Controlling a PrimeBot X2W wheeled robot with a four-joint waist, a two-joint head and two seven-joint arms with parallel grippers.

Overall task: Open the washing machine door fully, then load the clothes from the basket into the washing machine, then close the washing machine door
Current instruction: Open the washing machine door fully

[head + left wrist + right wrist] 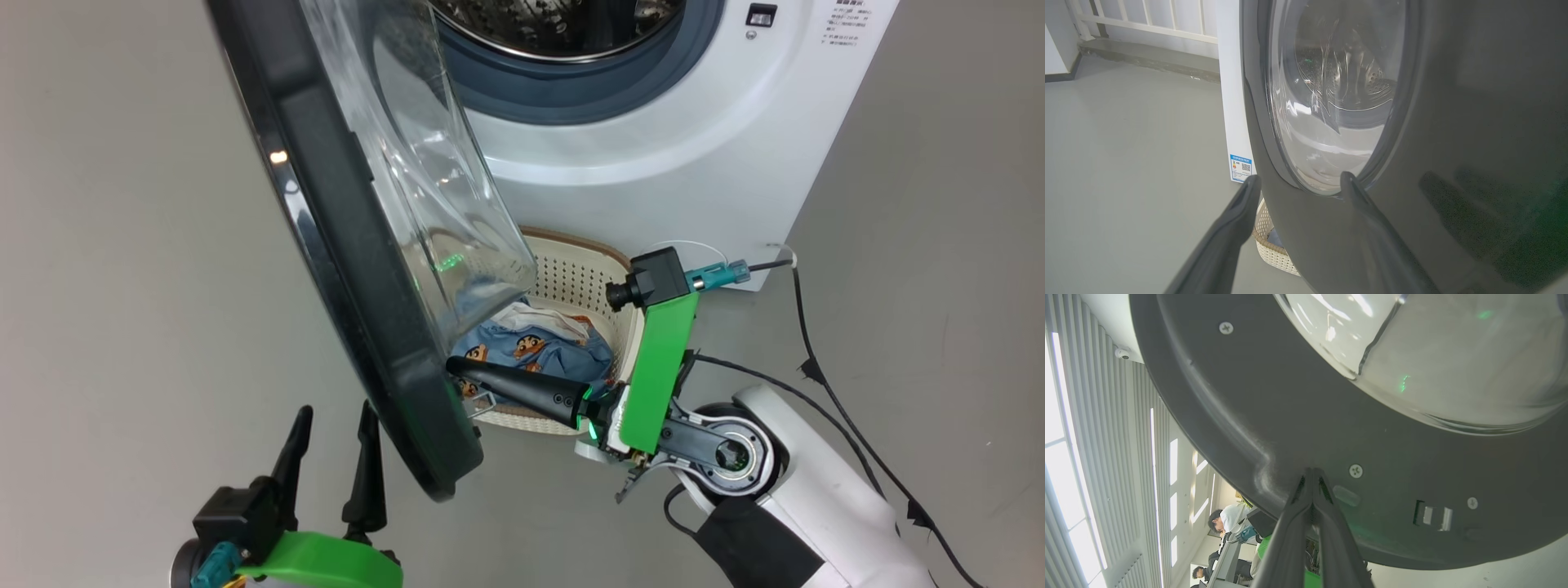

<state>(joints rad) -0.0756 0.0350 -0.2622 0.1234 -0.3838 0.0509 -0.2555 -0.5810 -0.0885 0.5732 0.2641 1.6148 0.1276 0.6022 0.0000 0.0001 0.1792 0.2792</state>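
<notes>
Black cables point(811, 367) trail across the grey floor point(122, 245). The left gripper point(337, 408) gapes wide, empty, outside the washing machine door point(351, 269), whose glossy black rim and clear bowl hang part open. The right gripper point(451, 365), pinched shut, presses its inner rim. Beyond, the basket point(584, 245) holds the blue cartoon-print clothes point(531, 347) below the washing machine point(653, 163).

The washing machine door point(1453, 102) takes up the centre and right of the frame, its dark glossy rim ringing clear glass through which the steel drum point(1372, 81) shows. The left gripper point(1299, 181) rises from the bottom edge with its fingers spread wide, one at the rim's left edge and one over the rim. Below them is the cream basket point(1274, 249), with the white washing machine point(1231, 102) and its blue label sticker point(1240, 167) left of the door.
</notes>
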